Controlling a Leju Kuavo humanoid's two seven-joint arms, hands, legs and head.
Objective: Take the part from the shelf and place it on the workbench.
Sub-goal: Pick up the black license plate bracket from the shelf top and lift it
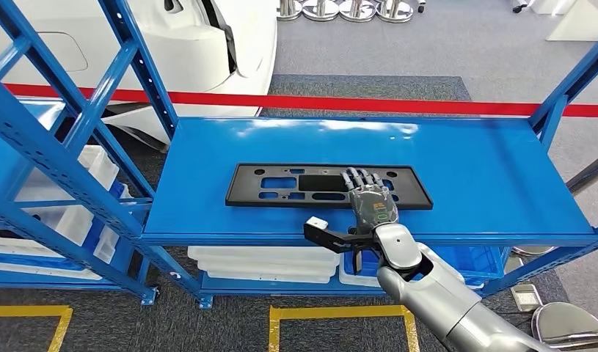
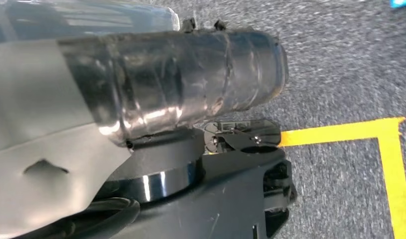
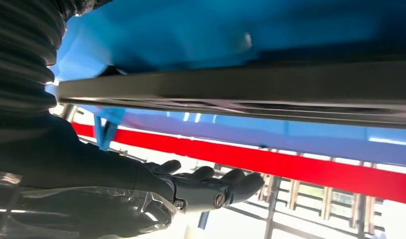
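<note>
The blue shelf (image 1: 464, 169) is holding the flat black part (image 1: 281, 183), which is lying near its front edge. The right hand (image 1: 369, 199) is hovering flat over the part with fingers (image 3: 225, 186) stretched out straight, gripping nothing. White bins (image 1: 263, 264) are sitting on the lower level. A red tape (image 1: 398, 105) is stretching behind the shelf.

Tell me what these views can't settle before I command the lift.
- Contact: in the head view the right hand lies over the black part on the blue shelf, hiding whatever is beneath it, so a grip is unconfirmed.
- Right wrist view: the fingers look spread and apart from the part's edge, but blur leaves it uncertain.
- Left hand: the left wrist view is blurred and shows a grey cover over carpet; its fingers are unreadable.
</note>
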